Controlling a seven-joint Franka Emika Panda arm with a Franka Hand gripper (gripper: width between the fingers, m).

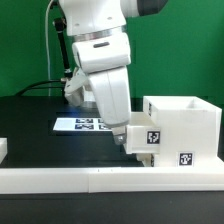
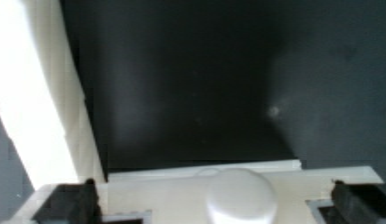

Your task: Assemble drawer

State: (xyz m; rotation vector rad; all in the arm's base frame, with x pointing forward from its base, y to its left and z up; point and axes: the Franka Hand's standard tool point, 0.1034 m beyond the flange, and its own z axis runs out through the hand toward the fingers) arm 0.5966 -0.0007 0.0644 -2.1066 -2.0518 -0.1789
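Observation:
The drawer's tall white casing (image 1: 185, 118) stands at the exterior view's right, open at the top, with a tag low on its front. A smaller white tray (image 1: 146, 140) with its own tag sits against the casing's left side. My gripper (image 1: 127, 145) reaches down to that tray's left end. In the wrist view the gripper (image 2: 213, 205) is open. Its dark fingers (image 2: 69, 202) stand on either side of the tray's white face (image 2: 163, 185) and rounded knob (image 2: 236, 196). They straddle the tray without closing on it.
A long low white rail (image 1: 90, 179) runs along the table's front edge and shows again in the wrist view (image 2: 48, 90). The marker board (image 1: 85, 124) lies flat behind the arm. A small white piece (image 1: 3, 150) sits at the far left. The table is black.

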